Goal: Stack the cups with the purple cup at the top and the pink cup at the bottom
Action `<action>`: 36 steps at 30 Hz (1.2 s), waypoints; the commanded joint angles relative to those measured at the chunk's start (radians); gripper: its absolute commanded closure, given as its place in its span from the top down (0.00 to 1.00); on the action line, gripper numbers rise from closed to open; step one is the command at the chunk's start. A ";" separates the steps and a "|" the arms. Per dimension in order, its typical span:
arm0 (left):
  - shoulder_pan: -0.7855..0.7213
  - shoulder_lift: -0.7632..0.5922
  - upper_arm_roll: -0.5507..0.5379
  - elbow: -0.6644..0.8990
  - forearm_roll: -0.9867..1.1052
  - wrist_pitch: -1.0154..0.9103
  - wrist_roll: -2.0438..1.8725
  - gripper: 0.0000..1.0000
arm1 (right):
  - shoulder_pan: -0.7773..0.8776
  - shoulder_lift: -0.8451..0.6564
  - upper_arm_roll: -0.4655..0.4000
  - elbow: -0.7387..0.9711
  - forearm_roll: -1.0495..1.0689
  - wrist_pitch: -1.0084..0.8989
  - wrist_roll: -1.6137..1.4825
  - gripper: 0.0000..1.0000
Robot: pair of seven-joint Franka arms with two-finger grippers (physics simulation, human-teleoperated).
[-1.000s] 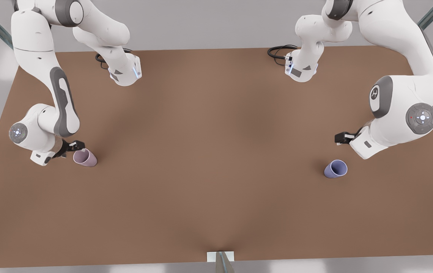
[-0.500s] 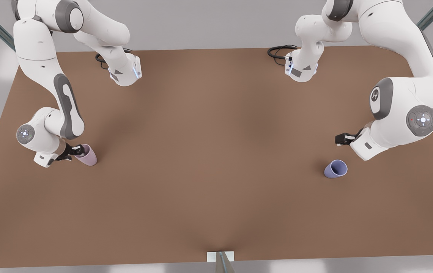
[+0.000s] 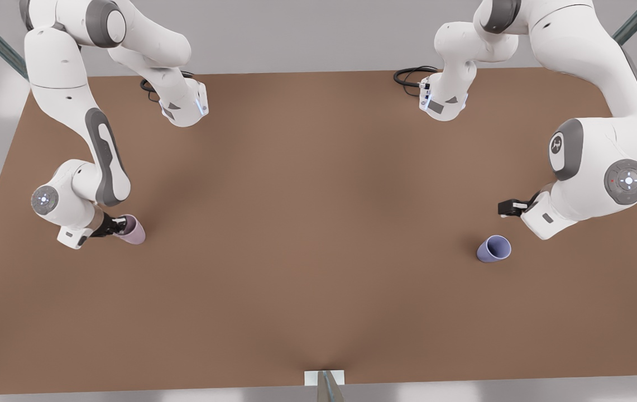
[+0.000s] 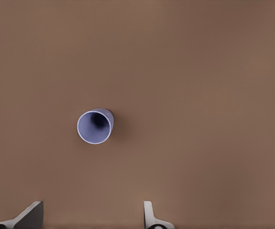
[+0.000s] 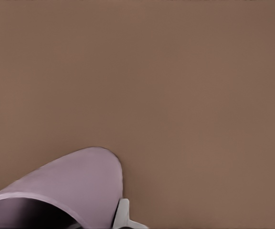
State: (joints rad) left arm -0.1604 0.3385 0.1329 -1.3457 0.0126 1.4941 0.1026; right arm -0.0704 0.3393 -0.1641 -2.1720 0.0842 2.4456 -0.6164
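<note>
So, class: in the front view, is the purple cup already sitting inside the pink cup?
No: the purple cup stands alone toward the front view's right, far from the pink cup at its left.

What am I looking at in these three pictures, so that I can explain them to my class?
These are simulated pictures of two white robot arms over a brown table. The front view looks down from above, and each wrist view comes from a camera on one arm. Two cups stand on the table. The right gripper, on the front view's left, is at the rim of the pink cup; a firm hold cannot be confirmed. The left gripper hangs open near the purple cup.
</note>
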 commanded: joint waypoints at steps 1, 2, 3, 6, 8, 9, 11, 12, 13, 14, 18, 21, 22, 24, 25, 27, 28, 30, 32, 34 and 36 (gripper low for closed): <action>0.001 0.002 0.002 0.000 -0.002 0.002 0.002 1.00 | 0.001 0.000 0.003 0.000 -0.008 0.001 0.006 0.21; -0.001 0.005 0.016 0.002 -0.011 0.031 0.002 1.00 | 0.007 -0.005 0.006 0.001 -0.006 -0.007 0.006 0.21; -0.001 0.020 0.028 0.002 -0.013 0.051 0.003 1.00 | 0.027 -0.017 0.006 0.001 0.012 -0.011 0.023 0.21; 0.001 0.071 0.068 0.000 -0.062 0.115 0.005 1.00 | 0.064 -0.065 0.063 0.026 0.022 -0.106 0.174 0.21; 0.012 0.114 0.080 -0.004 -0.079 0.161 0.008 1.00 | 0.066 -0.094 0.169 0.028 0.043 -0.148 0.294 0.21; 0.024 0.123 0.080 -0.004 -0.104 0.178 0.008 1.00 | 0.066 -0.097 0.222 0.029 0.055 -0.157 0.307 0.21; 0.053 0.157 0.080 -0.006 -0.140 0.207 0.026 1.00 | 0.233 -0.063 0.230 0.073 0.101 -0.146 0.469 0.21; 0.068 0.174 0.080 -0.007 -0.144 0.222 0.054 1.00 | 0.313 -0.043 0.230 0.104 0.103 -0.146 0.572 0.21; 0.070 0.185 0.080 -0.010 -0.145 0.225 0.054 1.00 | 0.368 -0.028 0.230 0.135 0.103 -0.145 0.645 0.21; 0.070 0.185 0.080 -0.032 -0.146 0.232 0.055 1.00 | 0.415 0.000 0.229 0.176 0.106 -0.145 0.698 0.21; 0.071 0.186 0.080 -0.130 -0.158 0.307 0.091 1.00 | 0.599 0.167 0.229 0.434 0.143 -0.152 1.047 0.21; 0.088 0.185 0.080 -0.228 -0.160 0.439 0.152 1.00 | 0.707 0.311 0.229 0.652 0.134 -0.212 1.258 0.21; 0.101 0.186 0.082 -0.237 -0.160 0.456 0.161 1.00 | 0.736 0.365 0.227 0.745 0.132 -0.238 1.331 0.21; 0.110 0.188 0.082 -0.305 -0.180 0.540 0.206 1.00 | 0.779 0.440 0.225 0.850 0.124 -0.241 1.416 0.21; 0.113 0.197 0.082 -0.308 -0.180 0.554 0.212 1.00 | 0.784 0.448 0.224 0.856 0.123 -0.246 1.422 0.21; 0.116 0.218 0.082 -0.308 -0.180 0.574 0.216 1.00 | 0.784 0.463 0.218 0.857 0.123 -0.243 1.434 0.21; 0.116 0.235 0.082 -0.309 -0.181 0.574 0.218 1.00 | 0.784 0.481 0.218 0.877 0.123 -0.244 1.457 0.21; 0.116 0.238 0.082 -0.362 -0.187 0.636 0.238 1.00 | 0.785 0.489 0.216 0.876 0.123 -0.243 1.457 0.35; 0.130 0.267 0.082 -0.377 -0.224 0.667 0.275 1.00 | 0.798 0.500 0.198 0.882 0.126 -0.235 1.462 0.32; 0.130 0.280 0.082 -0.377 -0.227 0.667 0.276 0.83 | 0.801 0.504 0.198 0.880 0.126 -0.237 1.460 0.40; 0.128 0.286 0.082 -0.377 -0.230 0.664 0.275 0.44 | 0.801 0.504 0.196 0.882 0.126 -0.237 1.462 0.48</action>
State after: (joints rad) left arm -0.0322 0.6244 0.2147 -1.7227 -0.2073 2.1584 0.3788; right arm 0.7359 0.8438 0.0266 -1.2901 0.2102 2.2061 0.8452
